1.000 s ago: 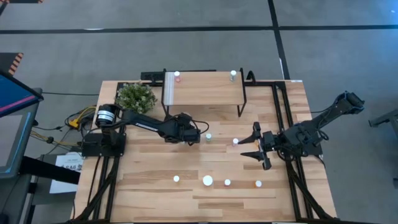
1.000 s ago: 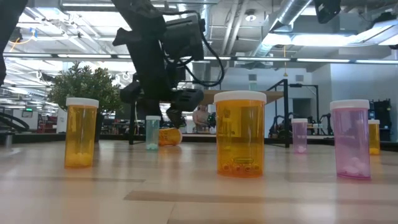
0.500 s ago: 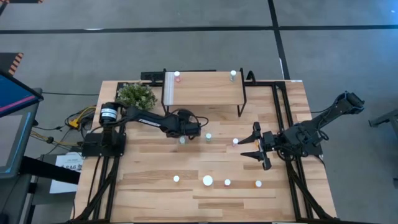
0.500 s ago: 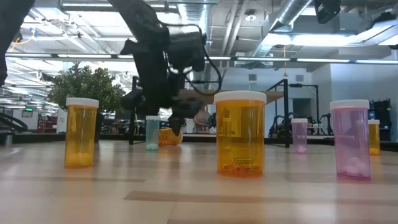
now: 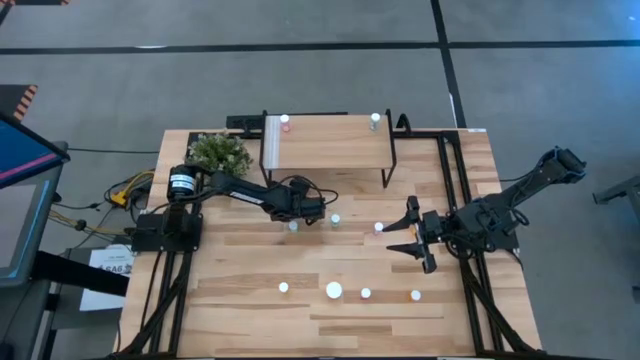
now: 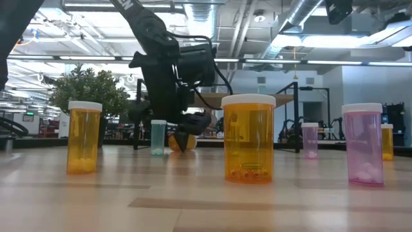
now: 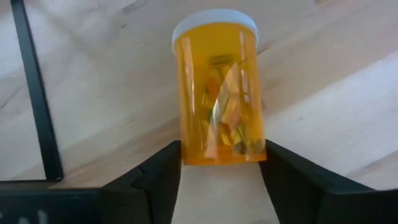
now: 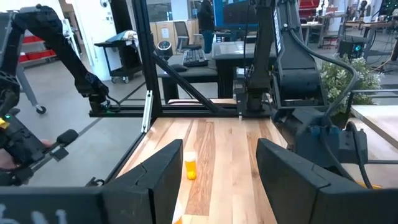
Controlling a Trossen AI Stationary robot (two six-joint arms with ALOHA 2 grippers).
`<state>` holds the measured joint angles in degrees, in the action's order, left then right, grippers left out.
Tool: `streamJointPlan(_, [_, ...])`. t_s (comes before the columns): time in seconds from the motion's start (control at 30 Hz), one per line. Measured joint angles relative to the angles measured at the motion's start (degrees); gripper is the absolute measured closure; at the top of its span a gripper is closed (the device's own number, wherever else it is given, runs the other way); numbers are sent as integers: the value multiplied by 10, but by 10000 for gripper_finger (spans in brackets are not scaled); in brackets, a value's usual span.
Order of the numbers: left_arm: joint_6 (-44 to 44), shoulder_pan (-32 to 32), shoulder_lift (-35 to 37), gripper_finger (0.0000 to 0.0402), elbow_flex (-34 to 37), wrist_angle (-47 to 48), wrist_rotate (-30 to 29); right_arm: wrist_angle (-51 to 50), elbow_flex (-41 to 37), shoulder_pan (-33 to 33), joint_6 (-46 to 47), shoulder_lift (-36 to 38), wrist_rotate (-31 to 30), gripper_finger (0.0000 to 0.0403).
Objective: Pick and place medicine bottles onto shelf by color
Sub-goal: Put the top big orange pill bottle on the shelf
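The left gripper (image 7: 221, 163) has dropped lower, fingers apparently closing on the lying orange bottle (image 7: 219, 102); right gripper (image 5: 407, 236) unchanged, apart.

bottles (image 5: 334, 290): nine seen from above; shelf (image 5: 328, 143): one; arms: two

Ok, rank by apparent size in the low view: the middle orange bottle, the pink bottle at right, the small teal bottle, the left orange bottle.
1. Middle orange white-capped bottle, nearest the camera, so unsure.
2. Pink white-capped bottle and left orange white-capped bottle: the pink looks larger.
3. Small teal white-capped bottle, farther back.
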<state>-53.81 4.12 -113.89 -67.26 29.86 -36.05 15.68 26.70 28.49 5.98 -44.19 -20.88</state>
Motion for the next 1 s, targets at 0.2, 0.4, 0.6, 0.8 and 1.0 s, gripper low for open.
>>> streamJointPlan(0.2, [0,-2,0,235,0,-1,0,1,0,0,0,0,0,178])
streamJointPlan(0.4, [0,-17,0,244,0,2,-4,1,0,0,0,0,0,178])
streamJointPlan(0.6, [9,-49,8,240,-11,23,-5,2,0,0,0,0,0,178])
streamJointPlan(0.8, [42,-78,14,239,-62,58,-43,4,0,0,0,0,0,178])
streamJointPlan(1.0, [103,-105,48,239,-87,83,-53,6,0,0,1,0,0,178])
